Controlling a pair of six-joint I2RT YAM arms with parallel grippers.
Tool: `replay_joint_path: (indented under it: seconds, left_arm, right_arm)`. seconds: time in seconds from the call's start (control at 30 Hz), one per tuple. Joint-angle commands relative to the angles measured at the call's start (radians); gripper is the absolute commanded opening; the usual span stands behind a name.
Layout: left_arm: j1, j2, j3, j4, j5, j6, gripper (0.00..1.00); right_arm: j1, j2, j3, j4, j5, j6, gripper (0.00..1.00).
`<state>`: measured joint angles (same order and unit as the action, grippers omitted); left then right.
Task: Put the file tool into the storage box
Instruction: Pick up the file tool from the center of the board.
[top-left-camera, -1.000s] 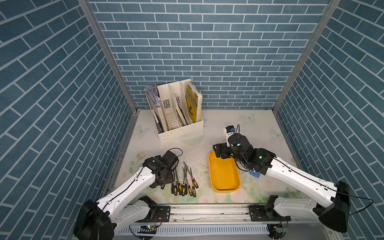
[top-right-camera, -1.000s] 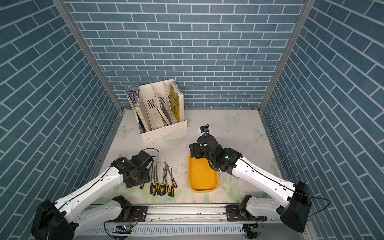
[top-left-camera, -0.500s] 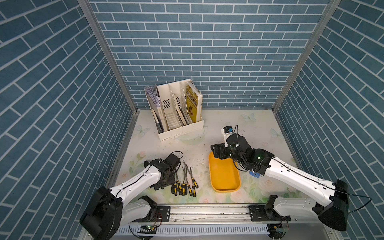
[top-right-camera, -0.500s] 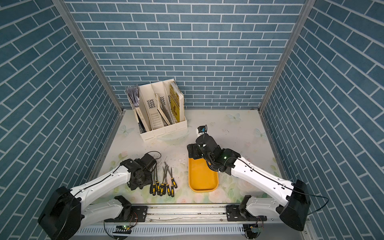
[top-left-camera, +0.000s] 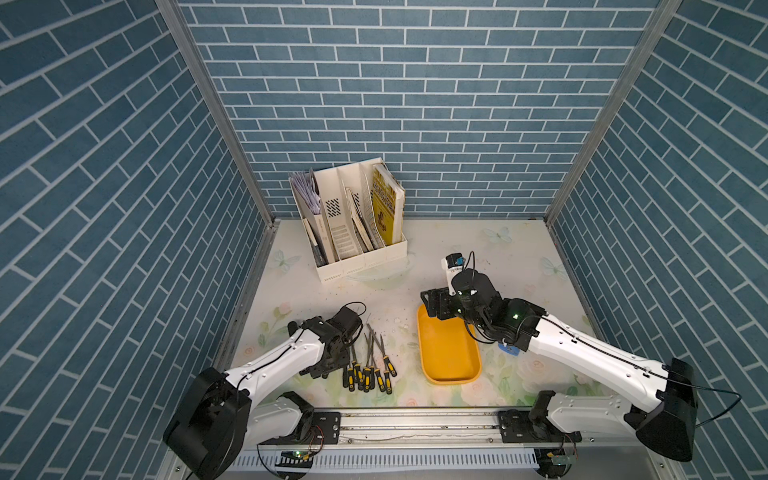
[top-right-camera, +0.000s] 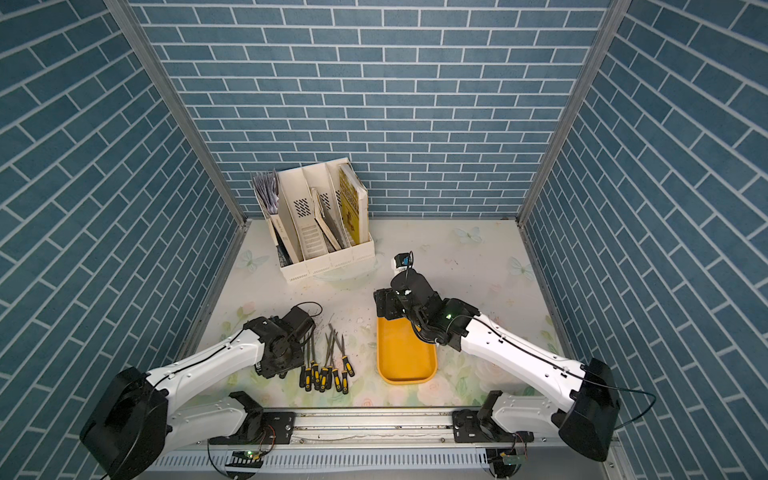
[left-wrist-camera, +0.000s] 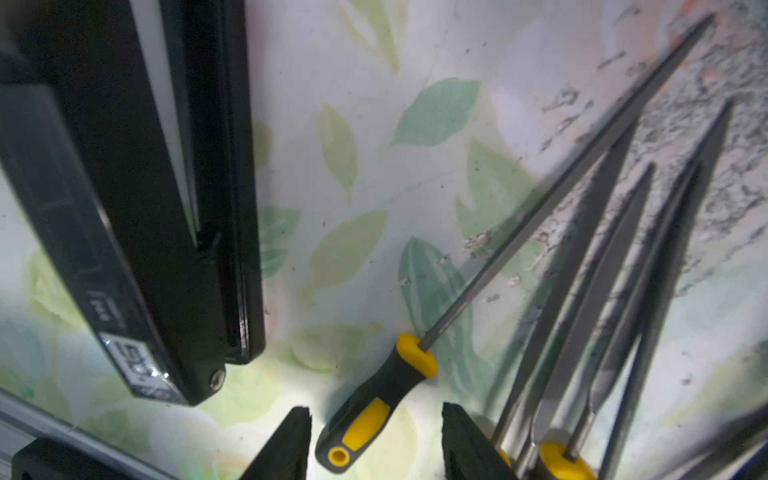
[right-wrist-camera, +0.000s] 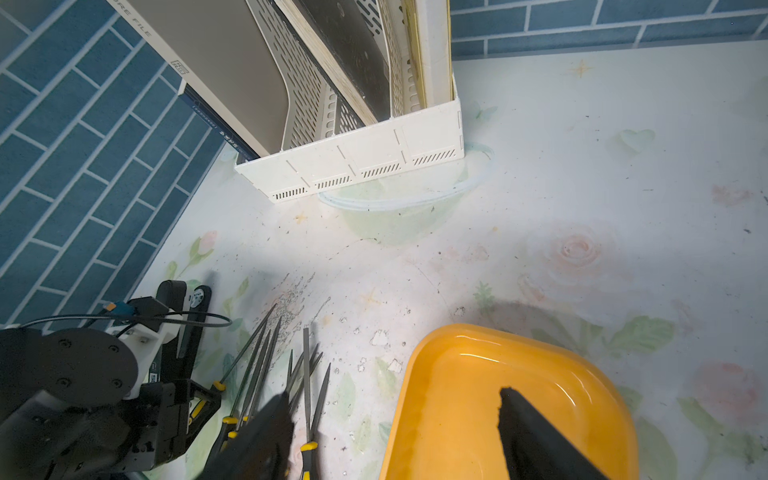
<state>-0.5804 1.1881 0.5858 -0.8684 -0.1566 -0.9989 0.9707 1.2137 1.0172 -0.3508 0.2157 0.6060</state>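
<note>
Left jaws are found open, the file tool (left-wrist-camera: 374, 409) lying ungripped between them; right jaws are found open high above the storage box (right-wrist-camera: 457, 334).

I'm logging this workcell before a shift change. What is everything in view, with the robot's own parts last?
files: several, exact count unclear; black-and-yellow handles; lying beside the storage box, on the left arm's side
storage box: one; orange-yellow; empty, near the table's front
magazine organizer: one; white; at the back, holding books
table: one; pale floral cover
left gripper: black; jaws open around one file's handle
right gripper: black; jaws open at the box's far end
</note>
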Motion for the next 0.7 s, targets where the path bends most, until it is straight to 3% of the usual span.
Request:
replay_joint_path:
  seconds: [0.0, 0.5, 0.67]
  left_arm:
    - [-0.014, -0.001, -0.009, -0.012, -0.018, -0.026, 0.55]
    - [-0.037, -0.020, -0.093, 0.089, -0.029, -0.148, 0.55]
    - [-0.036, -0.015, -0.087, 0.111, -0.028, -0.127, 0.44]
  right_arm:
    - [0.008, -0.020, -0.025, 0.012, 0.005, 0.025, 0.79]
    - [0.008, -0.046, -0.028, -0.018, 0.010, 0.020, 0.76]
    - [0.009, -0.050, -0.029, -0.011, 0.011, 0.028, 0.71]
